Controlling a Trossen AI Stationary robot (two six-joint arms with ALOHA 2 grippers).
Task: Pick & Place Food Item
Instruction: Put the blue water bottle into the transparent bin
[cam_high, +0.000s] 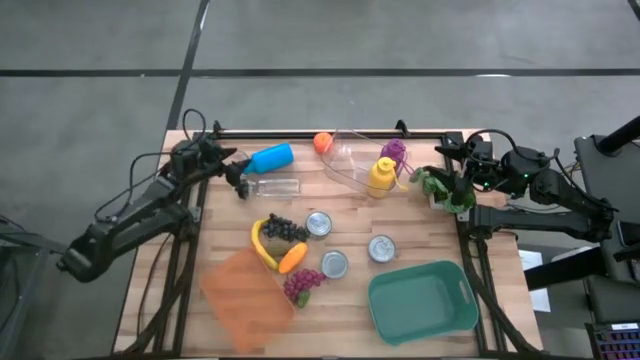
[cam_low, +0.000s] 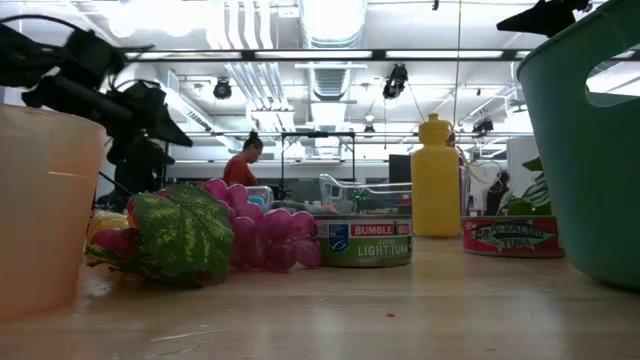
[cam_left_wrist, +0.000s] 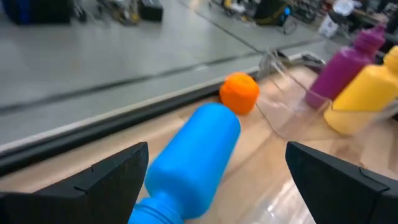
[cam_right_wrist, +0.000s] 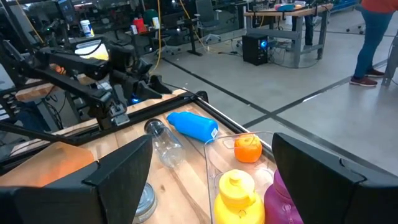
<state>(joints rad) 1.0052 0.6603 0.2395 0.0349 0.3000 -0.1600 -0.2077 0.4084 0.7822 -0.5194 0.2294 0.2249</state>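
My left gripper (cam_high: 238, 175) (cam_left_wrist: 217, 180) is open at the table's far left. A blue bottle (cam_left_wrist: 196, 155) (cam_high: 270, 157) lies on its side just ahead of it, between the lines of the two fingers, and a clear bottle (cam_high: 272, 187) lies beside that. My right gripper (cam_high: 440, 180) (cam_right_wrist: 211, 186) is open at the far right, above a green leafy lettuce (cam_high: 447, 193) that rests on the table edge. Nothing shows between its fingers. An orange (cam_right_wrist: 248, 149) (cam_high: 322, 142) sits at the clear tray (cam_high: 350, 160).
A yellow bottle (cam_high: 382, 177) and a purple one (cam_high: 393, 151) stand by the tray. Mid-table lie a banana (cam_high: 260, 243), dark grapes (cam_high: 284, 229), a carrot (cam_high: 292, 257), purple grapes (cam_low: 250, 235), and three tins (cam_high: 319, 223). An orange bin (cam_high: 245, 300) and a teal bin (cam_high: 422, 300) are near.
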